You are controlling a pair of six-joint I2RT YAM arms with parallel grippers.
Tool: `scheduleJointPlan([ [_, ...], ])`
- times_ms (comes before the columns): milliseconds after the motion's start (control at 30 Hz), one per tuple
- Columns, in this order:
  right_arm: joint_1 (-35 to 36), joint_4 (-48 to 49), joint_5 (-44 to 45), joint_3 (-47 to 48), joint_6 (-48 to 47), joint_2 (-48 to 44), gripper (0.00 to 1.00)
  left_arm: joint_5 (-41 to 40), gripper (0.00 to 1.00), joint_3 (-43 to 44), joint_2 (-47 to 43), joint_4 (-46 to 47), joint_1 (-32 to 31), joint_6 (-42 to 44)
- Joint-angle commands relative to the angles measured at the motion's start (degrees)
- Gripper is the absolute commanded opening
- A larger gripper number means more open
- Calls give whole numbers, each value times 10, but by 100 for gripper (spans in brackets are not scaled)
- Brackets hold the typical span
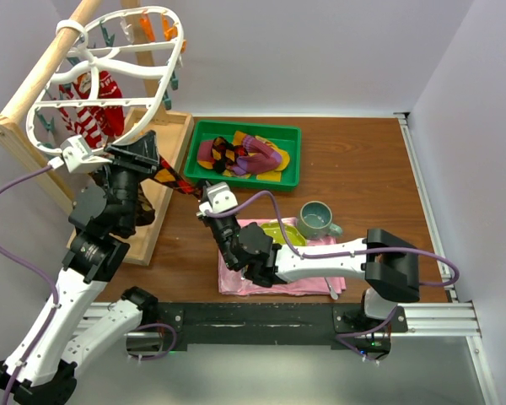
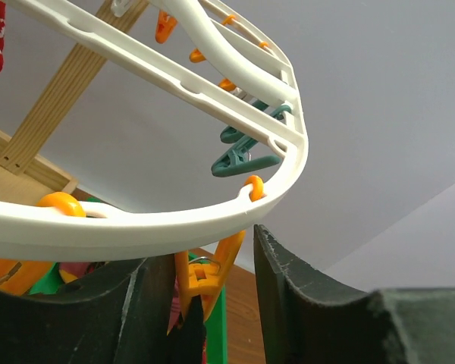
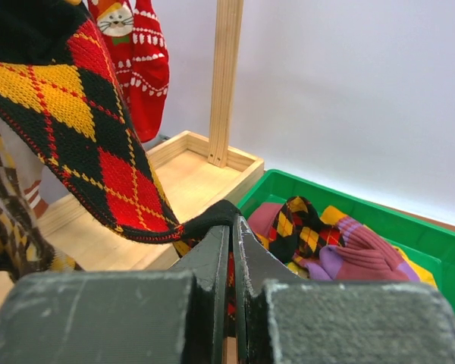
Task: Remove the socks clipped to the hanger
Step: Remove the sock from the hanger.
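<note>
Top external view: the hanger is hanging from a wooden pole at the far left, above the wooden rack base.
Hanger load: red-and-white socks are dangling inside the frame's outline. An argyle sock is stretching taut from under the near rim towards the middle of the table.
Green tray: sitting at the far middle, just beside the rack base, and holding a heap of loose socks. Maroon, mustard, purple and argyle fabric is showing.
Pink napkin: lying under the right arm and carrying a yellow-green item that is not making itself clear. A teal mug is standing at its far corner.
Hidden or cut off: the left arm is covering the argyle sock's upper end and much of the rack base. The left wrist view is cropping the hanger on the left.
Left gripper: the arm is reaching up and forward to the hanger's near rim. Jaws are standing apart with an orange clip between them and a slim gap showing beside the right finger.
Right gripper: the arm is folding low, with its forearm crossing the napkin leftwards. Jaws are pinching closed on the argyle sock's dark lower end.
</note>
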Motion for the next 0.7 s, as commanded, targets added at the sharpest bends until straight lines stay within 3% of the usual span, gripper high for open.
scheduleJointPlan([
  [0, 6, 48, 21, -1, -17, 0, 0, -30, 43, 15, 0, 33, -1, 18],
  [433, 4, 53, 21, -16, -12, -7, 0, -25, 1, 11, -8, 32, -1, 27],
  [667, -26, 4, 7, -34, 59, -35, 0, -21, 0, 12, -10, 29, -1, 29],
])
